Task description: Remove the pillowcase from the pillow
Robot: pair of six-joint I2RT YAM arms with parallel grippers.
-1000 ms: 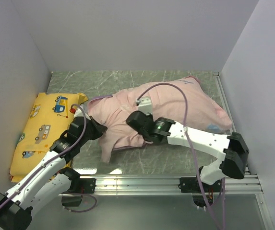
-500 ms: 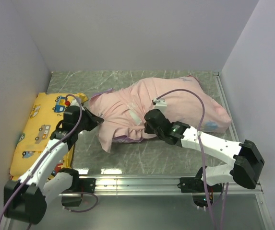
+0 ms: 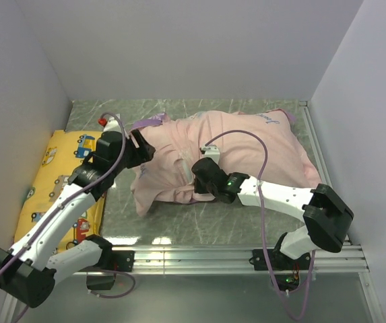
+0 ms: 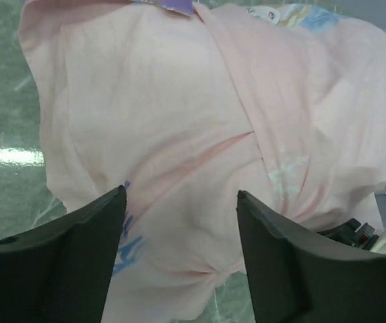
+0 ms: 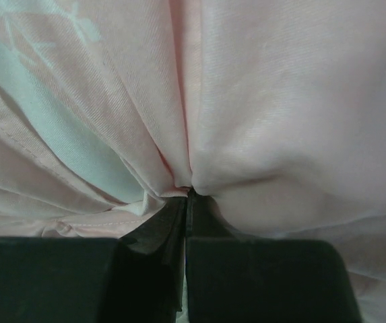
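Room: pale walls on three sides, and a green-grey marbled table [image 3: 199,232].
Right gripper [image 5: 186,196]: its jaws are pressed together on a gathered fold of the pillowcase [image 3: 246,151], with pleats fanning out from the pinch.
Left gripper [image 4: 180,195]: its fingers are spread wide with nothing between them, over the case's 9 o'clock end.
Pillowcase look: pale pink reverse outward and rumpled, with a purple edge at its 11 o'clock corner and faint blue print showing through.
Pillowcase place: from the table's centre out toward 2 o'clock.
Pillow: covered by the case, so only its plump bulge shows.
Count: one pillowcase, two arms, two grippers, and one yellow pillow [image 3: 54,182] with cartoon vehicles at the table's 9 o'clock.
Right arm: base at 5 o'clock, elbow folded at 4 o'clock, forearm lying low toward 10 o'clock and reaching the case's 7 o'clock edge.
Left arm: base at 7 o'clock, stretched toward 1 o'clock over the yellow pillow, wrist turned toward 3 o'clock.
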